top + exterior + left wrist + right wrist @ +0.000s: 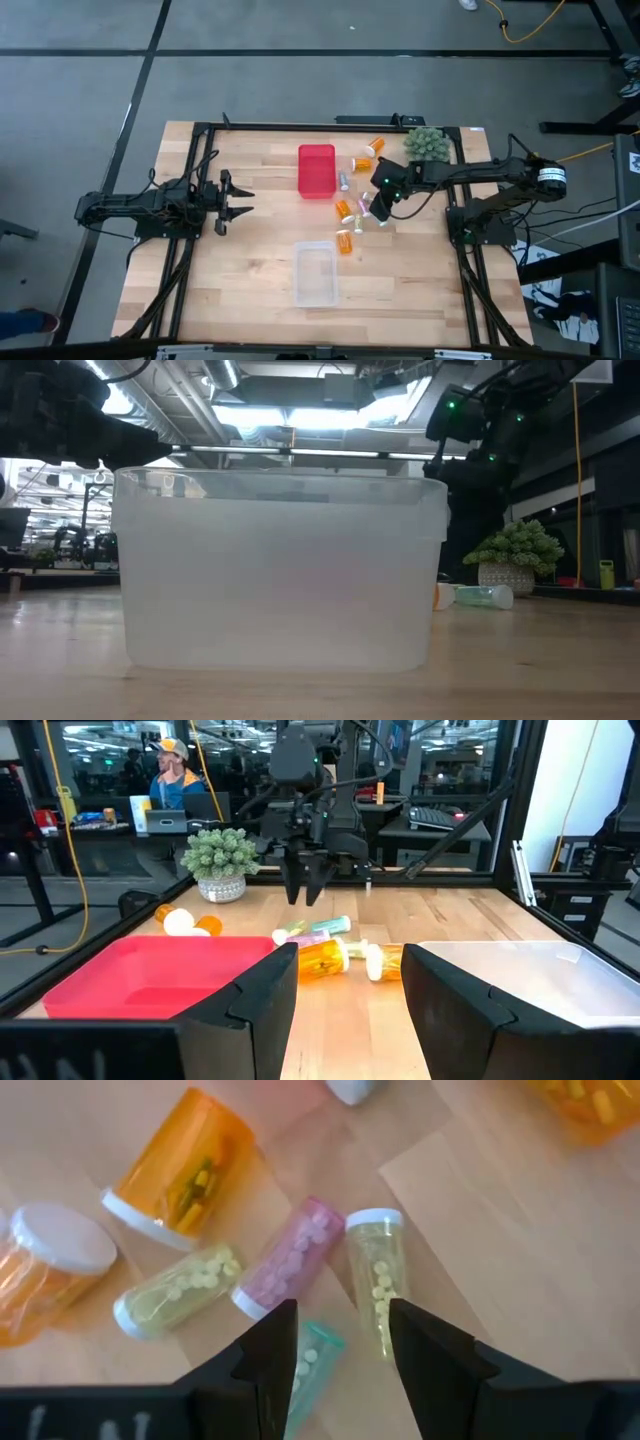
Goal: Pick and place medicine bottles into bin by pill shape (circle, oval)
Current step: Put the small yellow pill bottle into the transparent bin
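Note:
Several medicine bottles lie on their sides on the table right of centre. In the right wrist view these are an orange bottle (185, 1165), a second orange one with a white cap (45, 1265), and small clear bottles of yellow pills (175, 1290), pink pills (290, 1260), pale yellow pills (375, 1285) and green pills (312, 1360). My right gripper (380, 207) (340, 1345) is open, points down and hovers over the small bottles, the green one below its gap. My left gripper (237, 200) (345, 995) is open and empty at the table's left.
A red bin (317, 170) stands at the far centre and a clear bin (315, 272) at the near centre. A green ball plant in a pot (425, 143) stands at the far right. More orange bottles (376, 146) (345, 242) lie around. A person (170, 770) shows beyond the table.

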